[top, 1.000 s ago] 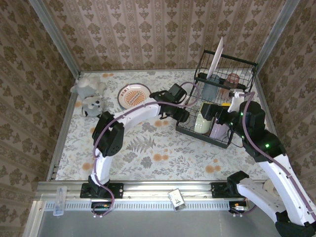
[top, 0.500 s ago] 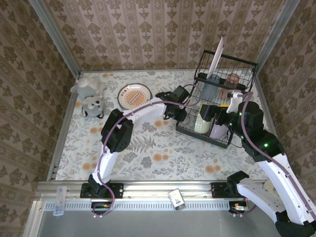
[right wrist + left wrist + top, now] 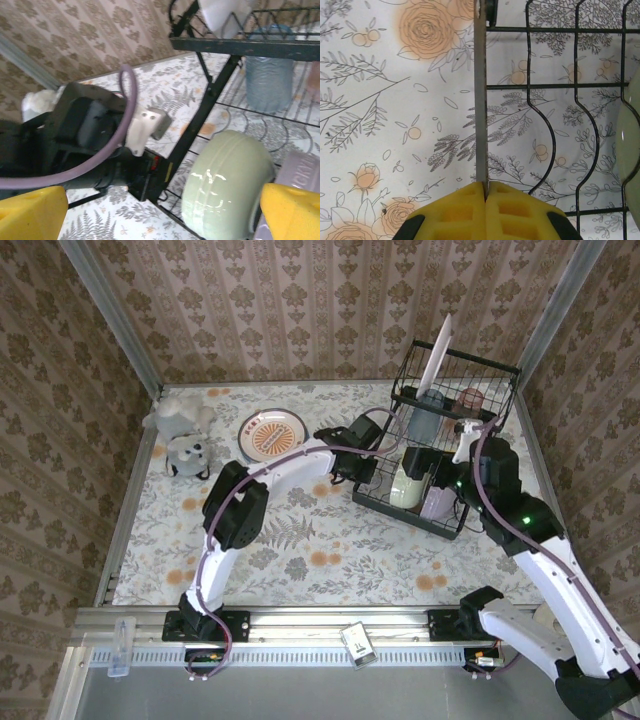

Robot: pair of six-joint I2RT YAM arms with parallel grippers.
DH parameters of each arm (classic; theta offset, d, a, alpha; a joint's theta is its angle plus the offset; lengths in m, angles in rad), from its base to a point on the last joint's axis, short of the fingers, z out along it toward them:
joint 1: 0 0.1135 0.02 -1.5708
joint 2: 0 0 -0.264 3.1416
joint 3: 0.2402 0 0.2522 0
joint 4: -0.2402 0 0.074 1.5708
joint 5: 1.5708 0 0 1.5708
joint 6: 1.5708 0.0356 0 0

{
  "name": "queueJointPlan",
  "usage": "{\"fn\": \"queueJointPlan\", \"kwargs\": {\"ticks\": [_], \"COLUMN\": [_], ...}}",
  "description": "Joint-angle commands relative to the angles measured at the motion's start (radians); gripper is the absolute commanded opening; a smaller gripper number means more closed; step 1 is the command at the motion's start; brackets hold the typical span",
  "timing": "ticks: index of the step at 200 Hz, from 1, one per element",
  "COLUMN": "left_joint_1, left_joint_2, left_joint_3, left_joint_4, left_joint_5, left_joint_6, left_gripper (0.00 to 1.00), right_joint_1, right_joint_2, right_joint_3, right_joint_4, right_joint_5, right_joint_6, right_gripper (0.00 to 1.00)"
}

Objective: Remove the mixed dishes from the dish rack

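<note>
The black wire dish rack point(image 3: 400, 508) stands at the far right of the table. My left gripper point(image 3: 362, 472) is shut on the thin edge of its left side frame point(image 3: 480, 100), with the yellow pads point(image 3: 470, 210) pressed together on it. In the lower tier a pale green bowl point(image 3: 405, 487) leans beside a lavender bowl point(image 3: 437, 505). My right gripper point(image 3: 160, 212) hangs open over the green bowl point(image 3: 225, 185), one yellow finger on each side and touching nothing. On the upper shelf are an upright white plate point(image 3: 438, 362), a bluish cup point(image 3: 425, 420) and a pink cup point(image 3: 470, 400).
A patterned plate point(image 3: 272, 433) lies flat on the table left of the rack. Grey plush toys point(image 3: 185, 435) sit at the far left corner. Patterned walls close in the back and both sides, and the rack stands close to the right wall.
My left gripper reached the rack's left side and closed on its frame edge. The rack has shifted slightly left. My right gripper, still open, moved in over the green bowl.
</note>
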Motion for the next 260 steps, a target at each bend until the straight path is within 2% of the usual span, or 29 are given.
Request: {"fn": "queueJointPlan", "kwargs": {"ticks": [1,97,122,147,184,221,260], "left_joint_1": [0.018,-0.008,-0.029,-0.061,-0.101,-0.106,-0.101], "left_joint_2": [-0.063,-0.234,-0.270,-0.257,-0.222,-0.273,-0.403], "left_joint_3": [-0.095,-0.397,-0.468,-0.464,-0.411,-0.425,-0.468], "left_joint_4": [-0.060,0.049,0.097,0.124,0.129,0.107,0.097], "left_joint_5": [-0.114,-0.176,-0.154,-0.123,-0.088,-0.096,-0.133], "left_joint_6": [-0.089,-0.310,-0.356,-0.356,-0.327,-0.299,-0.215], "left_gripper": [0.00,0.00,0.00,0.02,0.15,0.35,0.69], "right_joint_1": [0.006,0.009,0.012,0.031,0.074,0.094,0.111], "right_joint_2": [0.018,0.144,0.179,0.218,0.331,0.465,0.615], "right_joint_3": [0.063,0.231,0.287,0.339,0.454,0.592,0.724], "right_joint_4": [-0.038,-0.070,-0.083,-0.061,-0.045,-0.079,-0.098], "right_joint_5": [0.109,0.210,0.237,0.259,0.304,0.421,0.520], "right_joint_6": [0.012,0.014,0.030,0.032,0.003,-0.043,-0.072], "right_gripper": [1.00,1.00,1.00,1.00,1.00,1.00,0.95]}}
